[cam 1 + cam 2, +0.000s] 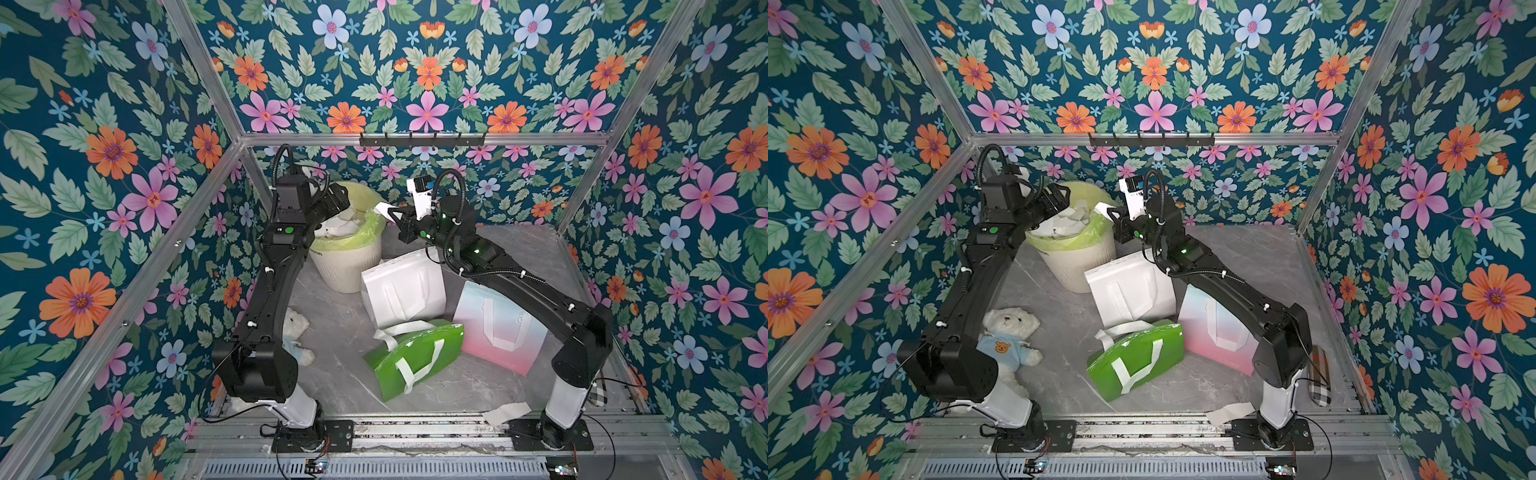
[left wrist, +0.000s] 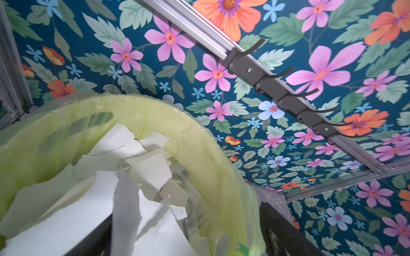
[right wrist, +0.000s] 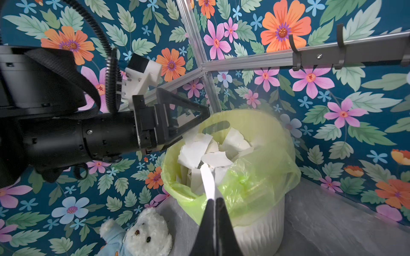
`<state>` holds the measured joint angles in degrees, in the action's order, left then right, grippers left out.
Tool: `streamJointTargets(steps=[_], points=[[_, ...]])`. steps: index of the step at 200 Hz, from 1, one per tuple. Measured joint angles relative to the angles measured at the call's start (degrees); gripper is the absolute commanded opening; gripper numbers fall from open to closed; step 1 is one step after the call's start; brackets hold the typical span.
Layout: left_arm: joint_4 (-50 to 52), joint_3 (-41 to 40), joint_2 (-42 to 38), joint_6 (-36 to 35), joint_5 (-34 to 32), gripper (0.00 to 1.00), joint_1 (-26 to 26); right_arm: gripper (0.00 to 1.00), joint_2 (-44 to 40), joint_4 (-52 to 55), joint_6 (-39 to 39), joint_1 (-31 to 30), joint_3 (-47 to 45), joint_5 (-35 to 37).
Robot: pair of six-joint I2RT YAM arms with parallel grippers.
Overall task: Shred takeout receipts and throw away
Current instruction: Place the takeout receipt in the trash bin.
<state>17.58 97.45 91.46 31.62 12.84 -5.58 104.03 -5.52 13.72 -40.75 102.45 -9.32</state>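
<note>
Many torn receipts (image 3: 213, 158) (blank) in bin (image 3: 259, 232)

this is looking like a lab booth posing as a home: floral wallpaper (image 1: 428, 41) is covering panels in an aluminium frame (image 1: 548, 139) carrying a hook rack (image 1: 422, 142), and robot arms (image 1: 270, 291) are sitting bolted to a slotted rail (image 1: 415, 432).

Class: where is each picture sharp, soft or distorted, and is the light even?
In both top views: even light, green bag sharp, frame bars splayed by the wide lens; left wrist view: nearest paper strip blurred; right wrist view: right fingers out of focus, bin clear.
</note>
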Motion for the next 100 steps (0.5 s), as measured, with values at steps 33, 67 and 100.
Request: streamJointTargets(steps=[33, 67, 100], points=[[0.0, 5.9, 7.8, -0.1, 4.7, 0.00, 0.2, 0.00, 0.0, -0.3, 0.8, 0.0, -0.3, 0.2], [4.4, 11.2, 14.3, -3.4, 8.0, 0.84, 0.1, 0.00, 0.0, -0.6, 1.1, 0.0, -0.9, 0.5], [4.6, 8.4, 10.7, -8.7, 8.1, 0.00, -0.2, 0.00, -0.3, -0.7, 1.2, 0.0, -1.2, 0.5]])
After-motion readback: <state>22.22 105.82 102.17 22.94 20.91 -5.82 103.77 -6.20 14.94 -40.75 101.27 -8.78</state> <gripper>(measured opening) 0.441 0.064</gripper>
